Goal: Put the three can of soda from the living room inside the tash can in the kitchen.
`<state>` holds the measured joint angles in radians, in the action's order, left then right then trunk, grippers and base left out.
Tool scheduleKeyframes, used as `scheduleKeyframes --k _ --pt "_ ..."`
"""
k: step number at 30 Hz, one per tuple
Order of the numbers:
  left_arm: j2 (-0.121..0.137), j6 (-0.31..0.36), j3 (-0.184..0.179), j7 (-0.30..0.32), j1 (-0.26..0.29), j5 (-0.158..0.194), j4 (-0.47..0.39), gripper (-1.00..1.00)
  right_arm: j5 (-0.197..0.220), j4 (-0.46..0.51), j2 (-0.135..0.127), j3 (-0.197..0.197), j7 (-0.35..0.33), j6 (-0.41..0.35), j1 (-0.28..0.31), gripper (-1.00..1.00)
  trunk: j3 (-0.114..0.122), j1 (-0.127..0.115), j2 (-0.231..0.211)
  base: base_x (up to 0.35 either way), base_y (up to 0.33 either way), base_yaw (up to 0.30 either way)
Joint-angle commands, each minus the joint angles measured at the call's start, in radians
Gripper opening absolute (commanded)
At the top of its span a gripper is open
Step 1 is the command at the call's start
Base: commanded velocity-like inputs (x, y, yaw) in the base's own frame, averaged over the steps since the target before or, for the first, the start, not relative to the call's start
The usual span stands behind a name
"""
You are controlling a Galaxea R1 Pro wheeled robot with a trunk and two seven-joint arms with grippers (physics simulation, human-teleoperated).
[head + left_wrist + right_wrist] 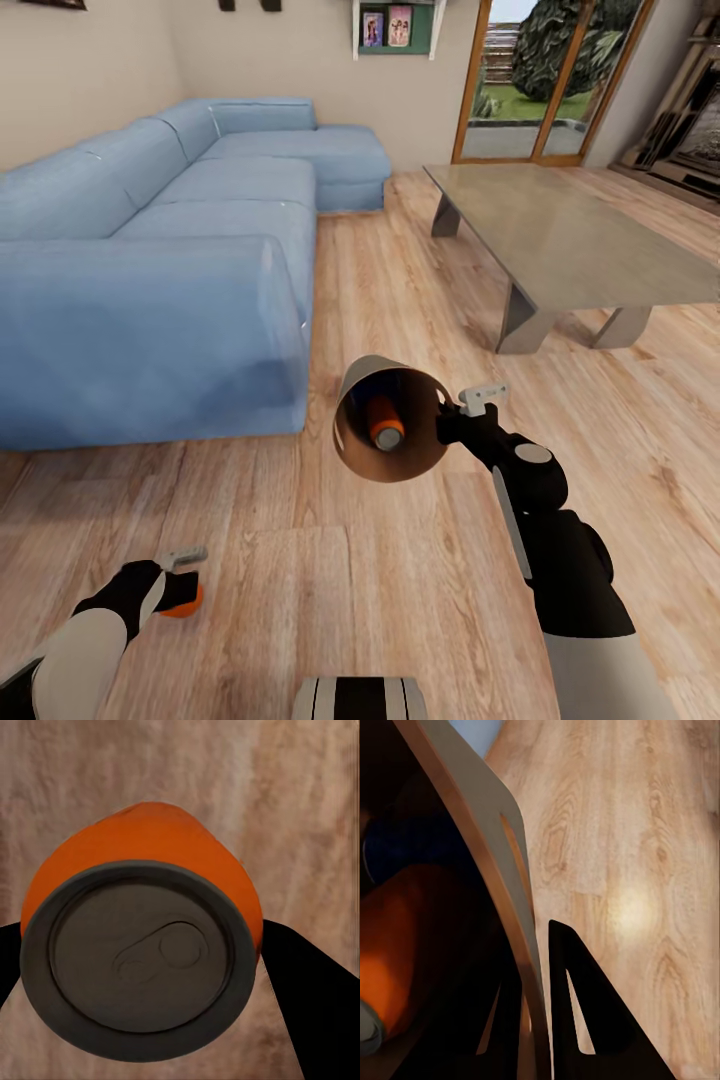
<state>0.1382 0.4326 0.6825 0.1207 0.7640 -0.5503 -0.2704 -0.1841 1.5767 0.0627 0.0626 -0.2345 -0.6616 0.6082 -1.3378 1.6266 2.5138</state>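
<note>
My right gripper [452, 416] is shut on the rim of the tash can [416, 456], holding it above the wood floor and tipped with its mouth toward the head camera. An orange can of soda [382, 422] lies inside against the brown wall. In the right wrist view the rim [480, 832] runs between my fingers [585, 1020]. That orange can [397, 952] and a dark blue can [412, 847] show inside. My left gripper [176, 583] is low at the front left, shut on a second orange can [186, 601]. Its grey top [142, 960] faces the left wrist camera.
A long blue corner sofa [150, 250] takes up the left side. A grey-beige low table [570, 240] stands at the right, with wood floor [380, 280] between them. Glass doors [540, 80] and a wall shelf [395, 30] are at the back, a fireplace [690, 130] at the far right.
</note>
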Motion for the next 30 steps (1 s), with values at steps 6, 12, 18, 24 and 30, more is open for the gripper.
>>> scheduleKeyframes --k 6,12,18,24,30 --pt "0.0 0.008 0.0 0.014 0.0 -0.002 0.002 -1.0 0.009 -0.002 0.001 0.0 -0.005 -0.003 -0.001 -1.0 0.023 -0.003 -0.001 0.0 0.0 0.0" --pt "0.0 0.016 0.0 0.017 0.0 -0.003 0.003 -1.0 0.002 -0.002 0.0 0.0 -0.005 -0.083 -0.002 -1.0 0.047 -0.005 -0.003 0.0 0.0 0.0" --pt "-0.001 0.024 0.001 0.019 0.004 -0.004 0.005 -1.0 -0.002 -0.001 0.0 -0.001 -0.005 -0.194 -0.004 -1.0 0.07 -0.008 -0.004 0.0 0.0 0.0" --pt "-0.001 0.062 0.002 0.047 0.007 -0.004 0.0 -1.0 -0.006 0.003 -0.006 -0.004 -0.004 -0.238 -0.005 -1.0 0.093 -0.011 -0.006 0.0 0.0 0.0" --pt "0.0 0.09 0.002 0.09 0.011 -0.005 -0.002 -1.0 -0.023 0.003 -0.01 -0.018 -0.004 -0.243 -0.018 -1.0 0.116 -0.014 -0.007 0.0 0.0 0.0"
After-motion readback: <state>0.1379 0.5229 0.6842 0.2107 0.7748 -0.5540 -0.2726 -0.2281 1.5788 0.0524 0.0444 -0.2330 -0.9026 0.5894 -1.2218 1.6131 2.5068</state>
